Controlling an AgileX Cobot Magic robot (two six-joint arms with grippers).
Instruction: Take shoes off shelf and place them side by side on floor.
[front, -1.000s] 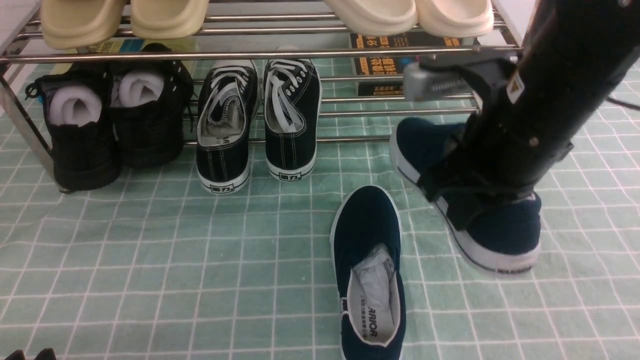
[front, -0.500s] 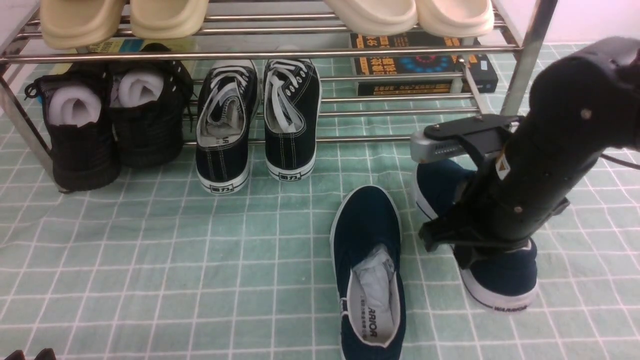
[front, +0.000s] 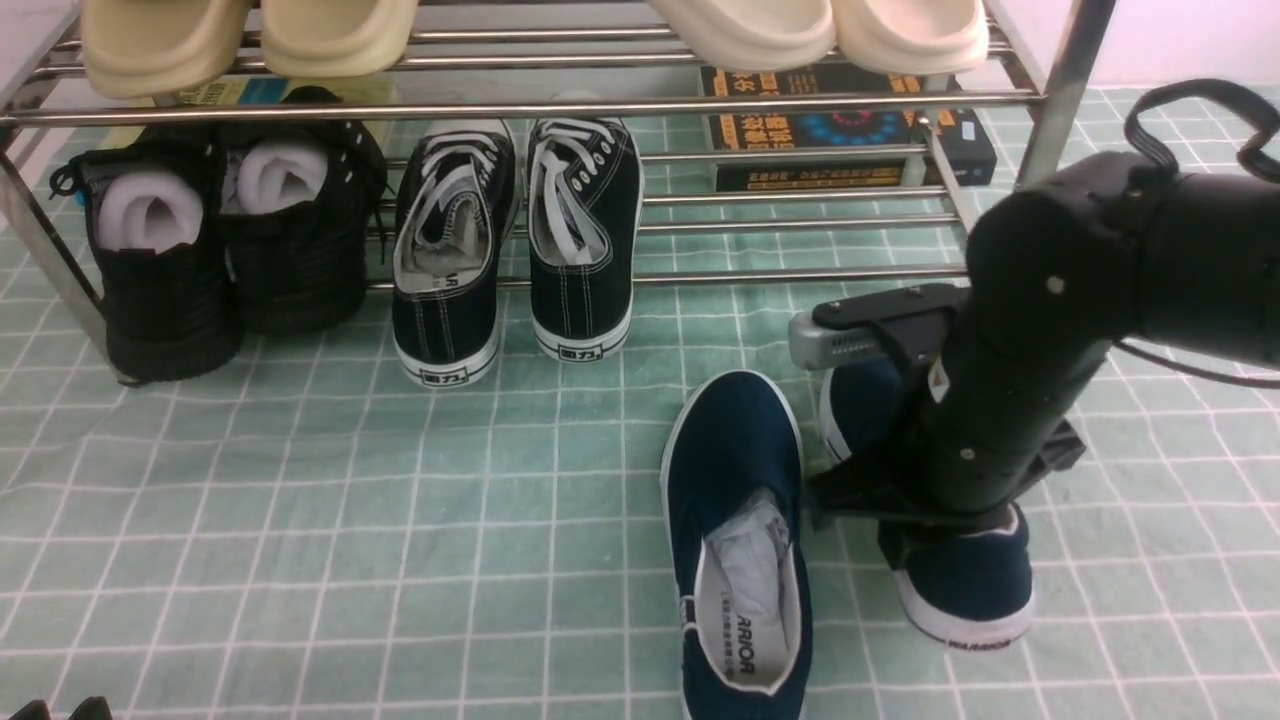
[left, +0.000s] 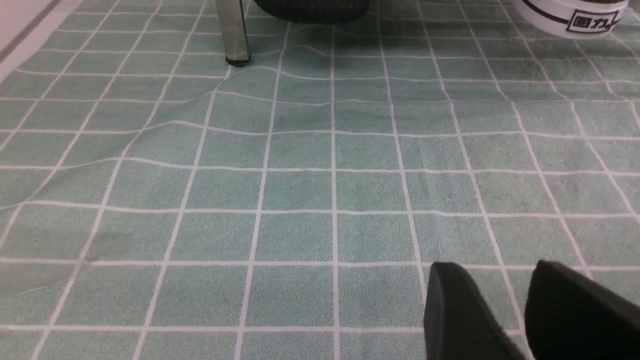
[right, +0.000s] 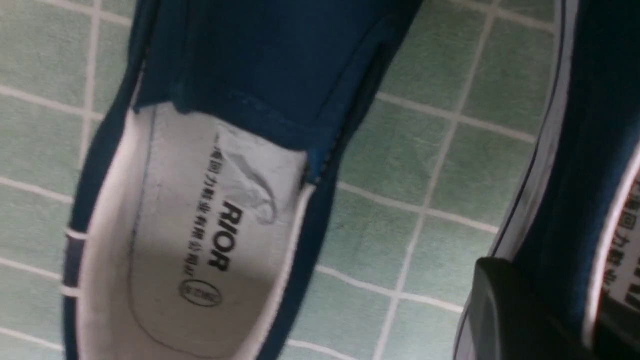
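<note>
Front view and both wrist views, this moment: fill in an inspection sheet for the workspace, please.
Surface: green gridded floor cloth, wrinkled near the shelf leg.
Job's things: one navy shoe lies on the floor, toe toward the shelf. The second navy shoe is beside it with a gap between, clamped at its collar; floor contact unclear.
Clutter: black lace-up sneakers and black mesh shoes at the lower tier; cream slippers on top; dark printed boxes under the shelf.
Grippers: right gripper shut on the second navy shoe; left gripper open, empty, low over the floor.
Cables: black cable loops over the right arm.
Surroundings: pale wall behind.
</note>
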